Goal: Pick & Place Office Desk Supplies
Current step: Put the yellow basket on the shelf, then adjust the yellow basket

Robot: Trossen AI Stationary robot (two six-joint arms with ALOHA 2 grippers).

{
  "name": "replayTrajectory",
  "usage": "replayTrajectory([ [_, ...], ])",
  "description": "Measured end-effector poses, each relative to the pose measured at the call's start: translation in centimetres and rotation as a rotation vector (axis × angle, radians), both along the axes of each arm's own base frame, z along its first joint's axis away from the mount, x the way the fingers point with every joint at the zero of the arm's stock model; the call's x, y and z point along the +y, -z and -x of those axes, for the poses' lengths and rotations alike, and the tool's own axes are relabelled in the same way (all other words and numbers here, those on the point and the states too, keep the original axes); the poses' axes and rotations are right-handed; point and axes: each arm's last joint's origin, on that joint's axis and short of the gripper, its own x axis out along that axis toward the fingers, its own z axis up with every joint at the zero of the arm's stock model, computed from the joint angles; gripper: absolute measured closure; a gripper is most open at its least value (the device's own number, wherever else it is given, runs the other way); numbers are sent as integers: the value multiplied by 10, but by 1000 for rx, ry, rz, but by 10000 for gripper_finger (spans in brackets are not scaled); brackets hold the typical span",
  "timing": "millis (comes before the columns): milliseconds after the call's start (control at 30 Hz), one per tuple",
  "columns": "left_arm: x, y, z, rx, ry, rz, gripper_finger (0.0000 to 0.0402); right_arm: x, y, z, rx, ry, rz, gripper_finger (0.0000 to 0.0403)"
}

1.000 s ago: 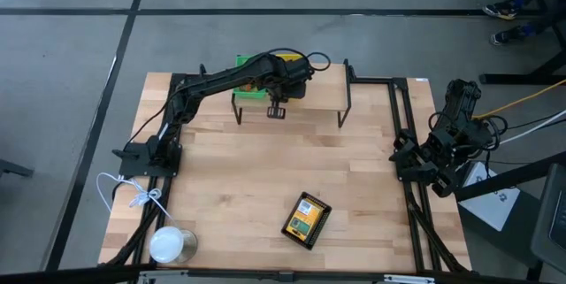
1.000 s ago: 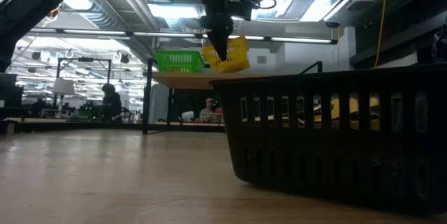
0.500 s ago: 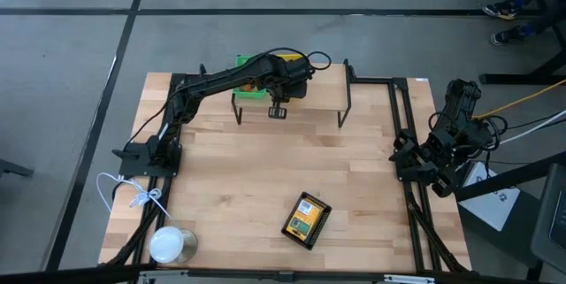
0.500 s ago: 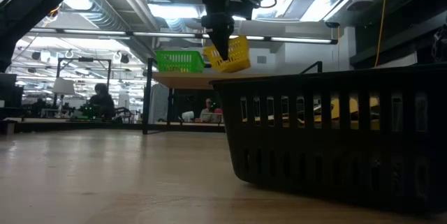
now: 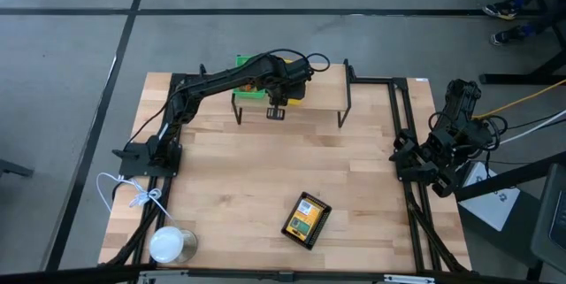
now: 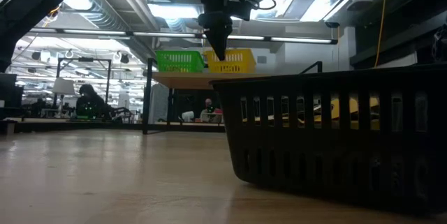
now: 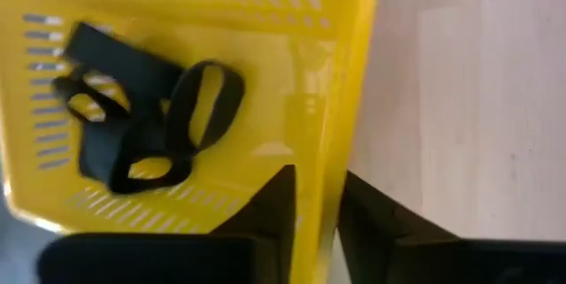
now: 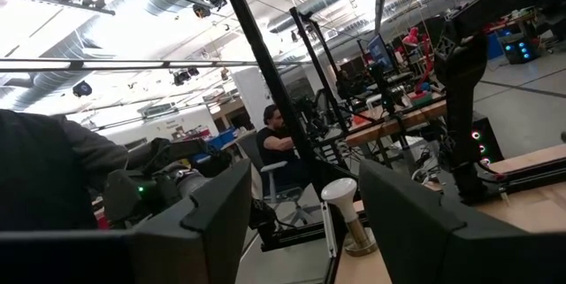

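2 black clips [image 7: 133,125] are lying inside the yellow tray [image 7: 309,98], and we are reading that tray as the thing in hand at this moment. It is sitting level on the raised wooden shelf [image 5: 309,103] at the far side of the table, just beside the green tray [image 6: 179,61], which is resting on the same shelf. We are seeing the left gripper [image 7: 311,213] straddling the yellow tray's near wall, 1 finger inside and 1 outside; the jaws are looking only slightly parted, and whether they are pinching the wall or just letting go of it we cannot tell. We are judging that a grip on the rim suits such a light tray, since it leaves the clips undisturbed in the bottom. In the low view the gripper is hanging straight down over the yellow tray's rim, which fits a setting-down on the shelf. Nearer to us on the table [image 5: 248,187], the black mesh tray [image 5: 306,220] is lying well apart from the shelf, with a printed yellow-orange-green box [image 5: 305,220] inside it; we are guessing it is waiting its turn. The right gripper [image 8: 301,222] is parked at the table's right edge, its fingers standing wide apart and holding nothing, pointing out into the room. 1 white can [image 5: 170,243] and a white cord [image 5: 128,191] are resting at the near left corner, away from the work.
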Motion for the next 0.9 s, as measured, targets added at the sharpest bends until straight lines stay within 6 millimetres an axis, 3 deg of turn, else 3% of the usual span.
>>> replayTrajectory([
  [167,1,0,0,9,-33,-48,273,0,0,0,0,0,0,191],
  [333,0,-5,-3,-42,-33,-75,243,0,0,0,0,0,0,191],
  [633,-16,-41,-9,-238,22,-150,239,0,0,0,1,-1,2,191],
  [900,-29,-49,-9,-291,54,-123,242,1,0,0,-9,-24,5,191],
])
